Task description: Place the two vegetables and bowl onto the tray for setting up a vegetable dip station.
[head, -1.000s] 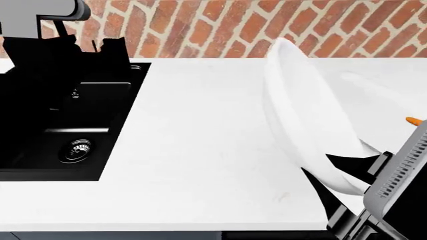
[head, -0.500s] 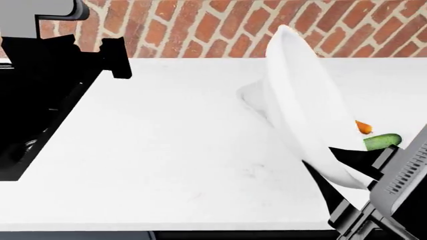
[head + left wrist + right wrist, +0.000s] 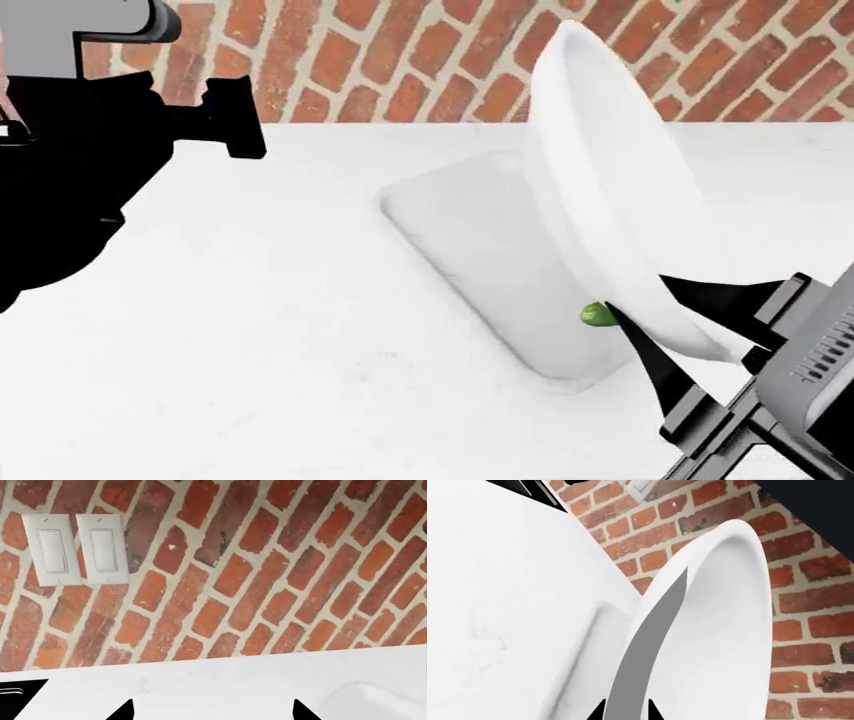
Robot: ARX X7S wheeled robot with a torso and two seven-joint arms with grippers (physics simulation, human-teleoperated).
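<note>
My right gripper (image 3: 663, 328) is shut on the rim of the white bowl (image 3: 601, 190) and holds it tilted on edge above the counter. In the right wrist view its fingertips (image 3: 599, 713) pinch the bowl's wall (image 3: 707, 630). The flat white tray (image 3: 487, 255) lies on the counter, partly behind and under the bowl; one corner shows in the left wrist view (image 3: 373, 702). Only the green end of the cucumber (image 3: 597, 316) peeks out beside the bowl, over the tray's near end. The carrot is hidden. My left gripper (image 3: 212, 715) is open and empty, up at the left (image 3: 230, 112).
A red brick wall (image 3: 400, 50) runs behind the white counter (image 3: 267, 330). Two white light switches (image 3: 73, 550) are on the wall. A black corner of the sink (image 3: 13, 700) shows in the left wrist view. The counter's front edge is out of the head view.
The head view has swung right: the sink has left the picture and the tray now lies in the middle. The carrot has gone behind the bowl. The right gripper still holds the bowl.
</note>
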